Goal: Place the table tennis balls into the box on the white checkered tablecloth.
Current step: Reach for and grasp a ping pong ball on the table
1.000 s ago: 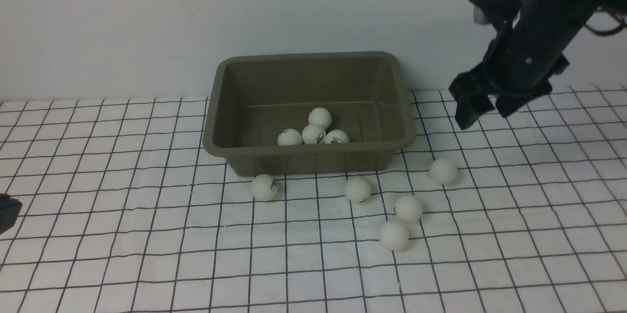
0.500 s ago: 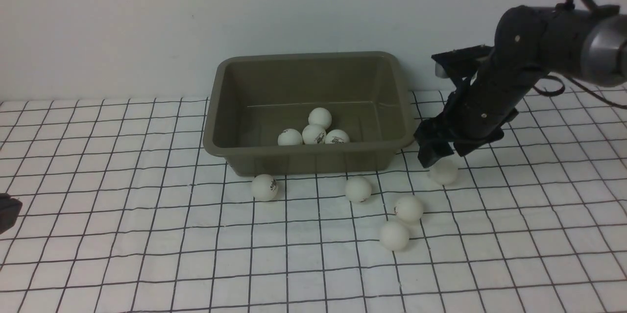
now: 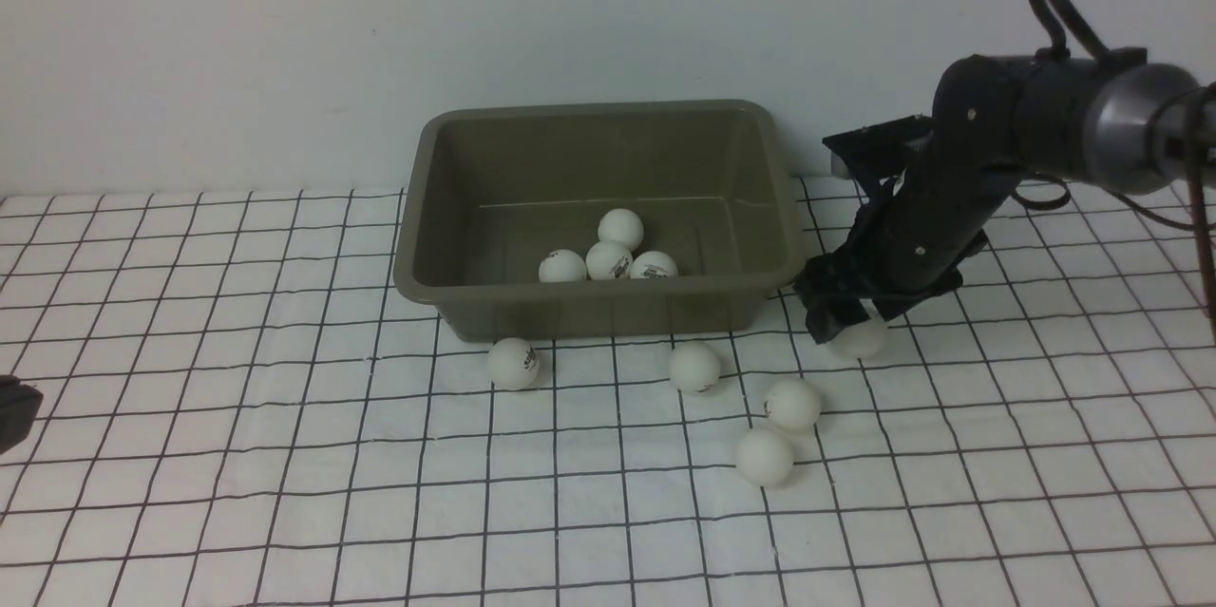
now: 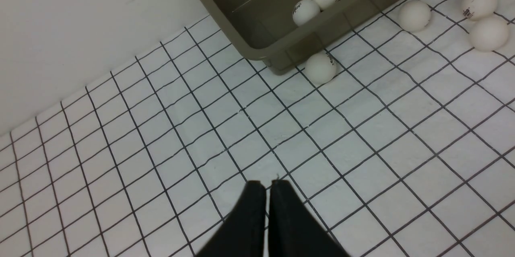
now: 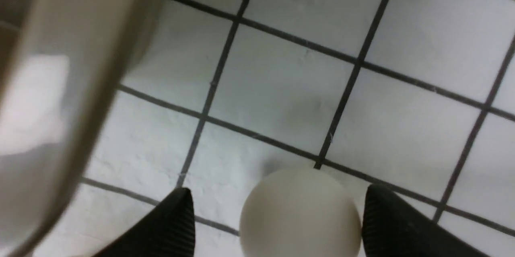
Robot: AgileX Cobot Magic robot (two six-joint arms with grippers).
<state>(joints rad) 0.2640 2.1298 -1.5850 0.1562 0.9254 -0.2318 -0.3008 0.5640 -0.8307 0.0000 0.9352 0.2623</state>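
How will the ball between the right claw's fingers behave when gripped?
Round and smooth, the ball lies free on the flat tablecloth, so an off-centre touch would probably roll it away. It looks small, likely light to lift. The open right claw flanks it, which should help.

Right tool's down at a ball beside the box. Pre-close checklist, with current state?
1. Right tool open: ok.
2. Ball between its jaws, gap on the left side only in right wrist view: ok.
3. Tool low enough on ball: cannot tell.
4. Tool apart from box rim: ok in right wrist view.
5. Room in box: ok, only four balls inside.
6. Left tool shut, away from the box: ok.
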